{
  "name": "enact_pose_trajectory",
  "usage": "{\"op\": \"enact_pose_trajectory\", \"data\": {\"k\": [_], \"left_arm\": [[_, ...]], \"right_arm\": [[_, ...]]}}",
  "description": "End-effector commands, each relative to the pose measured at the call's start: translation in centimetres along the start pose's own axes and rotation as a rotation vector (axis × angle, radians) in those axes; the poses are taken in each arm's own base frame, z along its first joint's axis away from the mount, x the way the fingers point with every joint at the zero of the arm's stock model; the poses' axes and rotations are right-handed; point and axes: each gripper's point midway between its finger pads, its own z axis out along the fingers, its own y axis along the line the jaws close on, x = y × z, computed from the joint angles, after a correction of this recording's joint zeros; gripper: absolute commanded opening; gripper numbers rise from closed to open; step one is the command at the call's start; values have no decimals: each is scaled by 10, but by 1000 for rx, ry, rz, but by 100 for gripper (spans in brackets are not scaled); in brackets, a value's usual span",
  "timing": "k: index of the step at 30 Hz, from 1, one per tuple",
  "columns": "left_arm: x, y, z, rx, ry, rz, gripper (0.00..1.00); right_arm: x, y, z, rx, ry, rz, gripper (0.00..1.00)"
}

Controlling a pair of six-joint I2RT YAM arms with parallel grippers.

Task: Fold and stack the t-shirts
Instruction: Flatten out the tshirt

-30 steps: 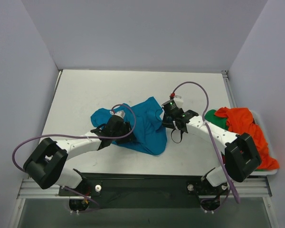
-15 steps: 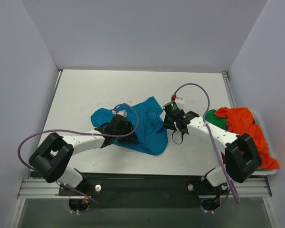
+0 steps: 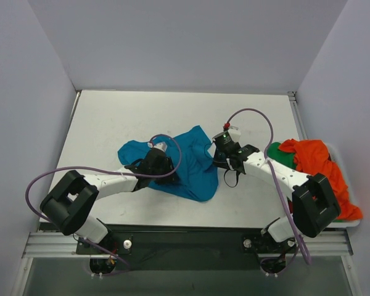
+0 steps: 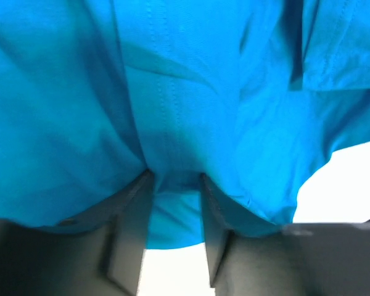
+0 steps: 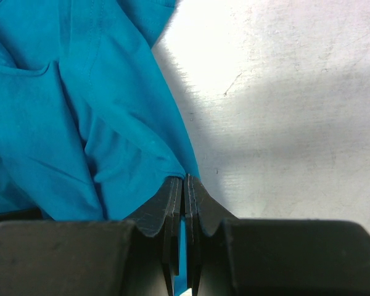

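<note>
Right claw (image 5: pixel 184 182) pinched flat on the hem of the crumpled teal-blue cloth t-shirt (image 3: pixel 194 172), mid white table (image 3: pixel 111 117). Left claw (image 4: pixel 174 182) half-open, straddling a ridge of it (likely 2 anchors for spreading). Orange-red and green shirts (image 3: pixel 314 163) wait far right.

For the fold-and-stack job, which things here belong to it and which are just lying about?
Part of the job: teal-blue t-shirt, pinched by the right gripper, with the left gripper astride a fold; orange-red t-shirt and green t-shirt, heaped at the right.
Just there: purple cables; table.
</note>
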Motion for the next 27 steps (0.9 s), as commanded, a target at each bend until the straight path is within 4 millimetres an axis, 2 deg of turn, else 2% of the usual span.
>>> {"op": "enact_pose_trajectory", "data": {"k": [1,3,6,7,8,12,14,20,21,23,24,25,27], "left_arm": [[-14,-27,0,86,-39,17,43],[-16,-31,-1,100,-42,17,39],[-20,-37,-6,119,-55,18,28],[-22,-39,-8,125,-62,18,18],[-23,-40,-11,129,-67,20,16],[-41,-50,-28,138,-117,21,1],[-49,-55,-37,143,-143,28,0],[-95,-62,-87,118,-285,11,0],[-105,-66,-102,129,-317,4,0],[-121,-62,-118,121,-359,-12,0],[-130,-64,-132,137,-390,-17,0],[-149,-67,-147,149,-433,-32,0],[-166,-71,-170,161,-475,-29,0]], "right_arm": [[-11,-4,-10,-5,-39,28,0],[-11,-4,-10,-6,-39,30,0],[-12,-6,-12,-9,-43,35,0],[-13,-6,-13,-9,-46,39,0],[-14,-6,-14,-11,-49,39,0],[-18,-8,-16,-17,-55,58,0],[-23,-9,-20,-23,-70,69,0],[-44,-20,-40,-30,-126,123,0],[-48,-22,-44,-32,-138,132,0],[-63,-24,-58,-43,-178,163,0],[-70,-25,-64,-48,-196,177,0],[-78,-25,-74,-64,-224,194,0],[-100,-24,-92,-83,-280,227,0]]}}
